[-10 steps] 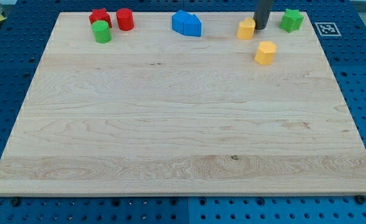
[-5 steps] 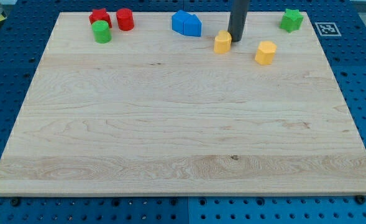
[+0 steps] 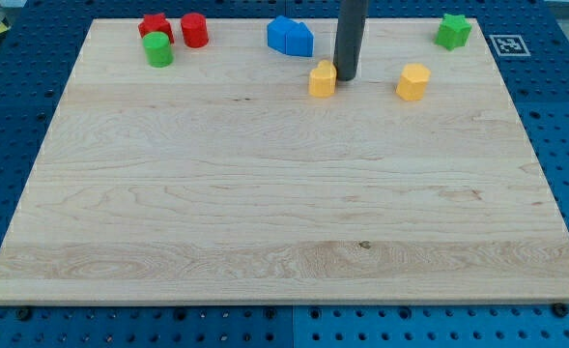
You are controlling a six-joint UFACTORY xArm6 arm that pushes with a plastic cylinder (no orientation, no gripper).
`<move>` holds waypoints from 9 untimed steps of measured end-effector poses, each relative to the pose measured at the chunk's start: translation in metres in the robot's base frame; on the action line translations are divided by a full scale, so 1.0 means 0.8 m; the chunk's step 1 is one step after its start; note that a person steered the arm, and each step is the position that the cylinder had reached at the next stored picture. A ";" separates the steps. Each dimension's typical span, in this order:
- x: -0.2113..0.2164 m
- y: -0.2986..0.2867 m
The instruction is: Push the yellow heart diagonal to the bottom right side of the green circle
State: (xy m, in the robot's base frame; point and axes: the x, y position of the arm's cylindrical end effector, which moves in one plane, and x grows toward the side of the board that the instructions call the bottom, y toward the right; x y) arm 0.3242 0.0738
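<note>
Camera view: the yellow heart (image 3: 323,79) sits on the table (image 3: 265,213) near the view's top, well to the right of the green circle (image 3: 157,48) and a little lower than it. My tip (image 3: 346,76) touches the heart's right side. This end effector is a plain rod with no jaws, so it neither spreads nor pinches.

The heart looks small, light, rigid and likely slides easily on the smooth wood. There is nothing to grasp; I judge contact belongs on its right flank, centred, or it may spin away leftward.
</note>
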 end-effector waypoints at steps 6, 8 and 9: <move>0.046 -0.165; 0.119 -0.191; 0.137 -0.269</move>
State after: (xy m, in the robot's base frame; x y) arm 0.4340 -0.1417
